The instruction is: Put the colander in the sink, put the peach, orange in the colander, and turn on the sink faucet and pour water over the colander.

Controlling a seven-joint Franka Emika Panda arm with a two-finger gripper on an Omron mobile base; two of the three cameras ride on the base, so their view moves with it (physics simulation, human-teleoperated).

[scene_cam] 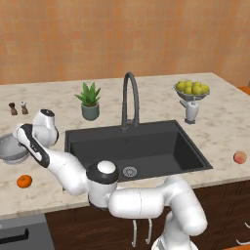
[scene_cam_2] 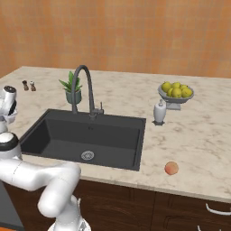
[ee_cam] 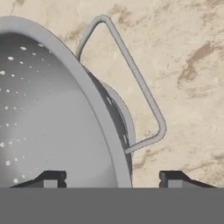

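Gripper [ee_cam: 112, 177] sits over the colander [ee_cam: 52, 113] rim, jaws spread with one tip inside the bowl and one outside by the wire handle; I can't tell whether they touch. I count one colander at the counter's [scene_cam: 219, 122] left end, one orange [scene_cam: 24, 181] near it, one peach [scene_cam: 239, 157] right of the single dark sink [scene_cam: 146, 141], one faucet [scene_cam: 130, 100]. Marble countertop, orange wall [scene_cam: 122, 34] behind.

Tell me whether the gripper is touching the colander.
Cannot tell. In the hand view the fingertips straddle the colander rim, but no contact or gap shows plainly.
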